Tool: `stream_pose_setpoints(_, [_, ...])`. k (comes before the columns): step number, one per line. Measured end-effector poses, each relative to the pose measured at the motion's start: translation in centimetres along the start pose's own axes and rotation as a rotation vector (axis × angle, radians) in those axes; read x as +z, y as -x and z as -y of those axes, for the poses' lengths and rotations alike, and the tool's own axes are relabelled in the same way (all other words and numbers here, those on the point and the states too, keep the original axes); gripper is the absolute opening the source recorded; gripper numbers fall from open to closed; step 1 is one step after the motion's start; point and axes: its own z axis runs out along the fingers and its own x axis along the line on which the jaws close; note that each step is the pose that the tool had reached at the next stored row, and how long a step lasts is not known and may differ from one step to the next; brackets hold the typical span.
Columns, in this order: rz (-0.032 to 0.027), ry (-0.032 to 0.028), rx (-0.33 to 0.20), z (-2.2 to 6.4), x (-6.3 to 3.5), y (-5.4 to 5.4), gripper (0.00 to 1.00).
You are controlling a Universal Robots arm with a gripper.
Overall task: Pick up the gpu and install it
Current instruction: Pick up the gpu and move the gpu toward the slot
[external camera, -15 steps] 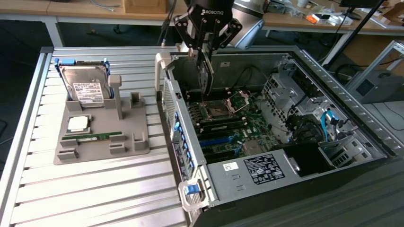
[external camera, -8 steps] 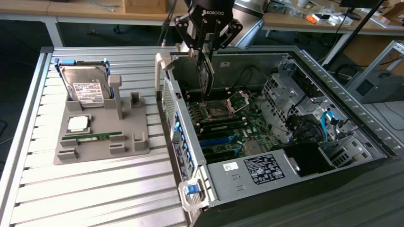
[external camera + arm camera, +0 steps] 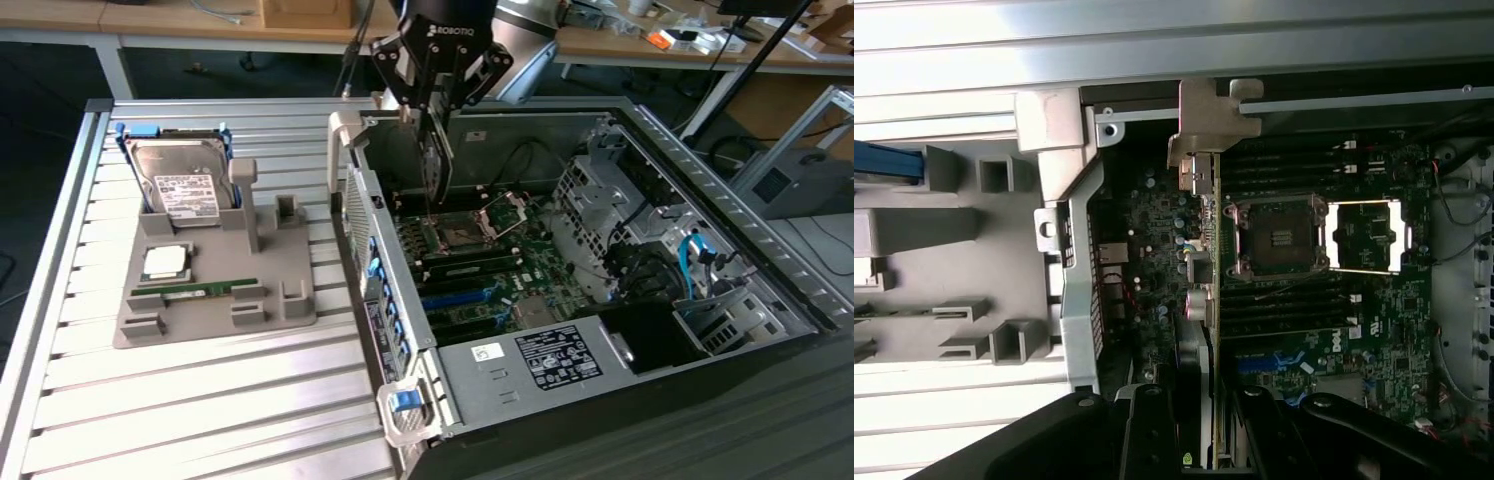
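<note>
The gripper is pinching the gpu by its upper edge, jaws half-closed on it. It is hanging upright above the motherboard inside the case. It is likely handling light, stiff, fragile; bare edges seem safest to hold.
</note>
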Motion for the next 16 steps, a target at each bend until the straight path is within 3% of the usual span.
stream_pose_setpoints(8, [-0.0001,-0.0008,0.000,0.07,0.10,0.1,0.27])
stream_pose_setpoints(16, [0.0000,-0.0006,0.000,1.08,0.29,0.5,0.27])
